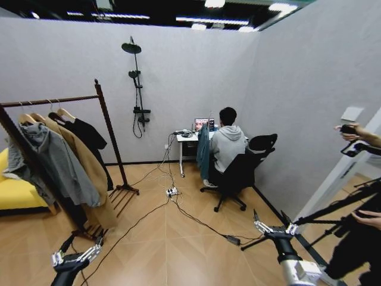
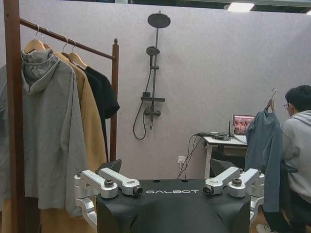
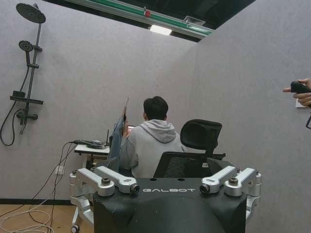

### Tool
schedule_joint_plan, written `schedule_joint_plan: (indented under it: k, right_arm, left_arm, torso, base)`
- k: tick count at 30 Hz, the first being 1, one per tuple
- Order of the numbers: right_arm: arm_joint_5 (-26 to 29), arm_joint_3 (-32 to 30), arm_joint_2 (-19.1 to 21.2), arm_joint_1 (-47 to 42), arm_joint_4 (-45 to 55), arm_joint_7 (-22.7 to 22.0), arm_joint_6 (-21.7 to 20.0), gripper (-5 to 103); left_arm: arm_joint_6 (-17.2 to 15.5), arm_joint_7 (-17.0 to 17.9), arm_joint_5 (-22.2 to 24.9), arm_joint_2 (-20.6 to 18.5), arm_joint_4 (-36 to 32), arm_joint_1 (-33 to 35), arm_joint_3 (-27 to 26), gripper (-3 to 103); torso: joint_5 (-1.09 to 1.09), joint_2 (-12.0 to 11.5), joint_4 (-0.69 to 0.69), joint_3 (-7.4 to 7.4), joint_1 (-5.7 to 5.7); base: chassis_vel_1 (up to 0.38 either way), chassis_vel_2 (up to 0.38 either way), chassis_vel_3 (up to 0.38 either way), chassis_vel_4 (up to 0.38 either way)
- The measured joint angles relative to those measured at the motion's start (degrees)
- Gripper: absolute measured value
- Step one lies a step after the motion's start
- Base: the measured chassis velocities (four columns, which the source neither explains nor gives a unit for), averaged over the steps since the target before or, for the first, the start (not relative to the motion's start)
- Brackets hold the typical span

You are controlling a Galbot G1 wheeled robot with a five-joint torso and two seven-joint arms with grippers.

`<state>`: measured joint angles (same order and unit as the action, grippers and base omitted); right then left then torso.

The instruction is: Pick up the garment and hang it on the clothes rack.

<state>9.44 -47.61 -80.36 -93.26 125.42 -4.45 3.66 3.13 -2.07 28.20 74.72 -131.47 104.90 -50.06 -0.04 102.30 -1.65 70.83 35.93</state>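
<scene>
Both grippers [image 1: 76, 249] [image 1: 272, 221] spread low, black garment [image 1: 89, 134] on wooden rack [image 1: 113, 146]

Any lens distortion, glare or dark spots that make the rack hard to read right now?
Head view: wide-angle bending bows the clothes rack and walls near the frame edges; ceiling lights blown out. Left wrist view: straighter lines, even light, black jacket dark but distinct beside the tan coat. Right wrist view: one bright ceiling strip.

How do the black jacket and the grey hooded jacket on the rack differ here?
The black jacket on its wooden hanger hangs nearest the far post of the dark-brown wooden clothes rack; the grey hooded jacket hangs nearer the camera. The black one looks shorter and hoodless. Both hang from the same bar, a tan coat between them.
</scene>
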Motion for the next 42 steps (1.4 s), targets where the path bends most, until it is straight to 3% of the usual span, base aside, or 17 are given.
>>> schedule_joint_plan:
  k: [1, 5, 14, 42]
  right_arm:
    - [-0.1, 0.1, 0.0, 0.0, 0.0, 0.0, 0.0, 100]
    - [-0.2, 0.3, -0.1, -0.1, -0.1, 0.0, 0.0, 100]
    - [-0.4, 1.1, -0.3, 1.0, -1.0, 0.4, 0.6, 100]
    - [0.3, 1.9, -0.6, 2.1, -1.9, 1.1, 0.6, 100]
  left_arm:
    - [0.0, 0.0, 0.0, 0.0, 0.0, 0.0, 0.0, 100]
    - [0.0, 0.0, 0.0, 0.0, 0.0, 0.0, 0.0, 100]
    - [0.0, 0.0, 0.0, 0.0, 0.0, 0.0, 0.0, 100]
    - [0.0, 0.0, 0.0, 0.0, 0.0, 0.0, 0.0, 100]
  torso:
    - [0.09, 0.0, 0.01, 0.0, 0.0]
    - [0.05, 0.0, -0.04, 0.0, 0.0]
    - [0.02, 0.0, 0.0, -0.01, -0.03]
    - [0.04, 0.0, 0.01, 0.0, 0.0]
  base:
    - [0.233, -0.213, -0.23, 0.222]
    - [0.216, -0.21, -0.222, 0.219]
    - [0.161, -0.141, -0.162, 0.178]
    - [-0.001, 0.0, 0.002, -0.001]
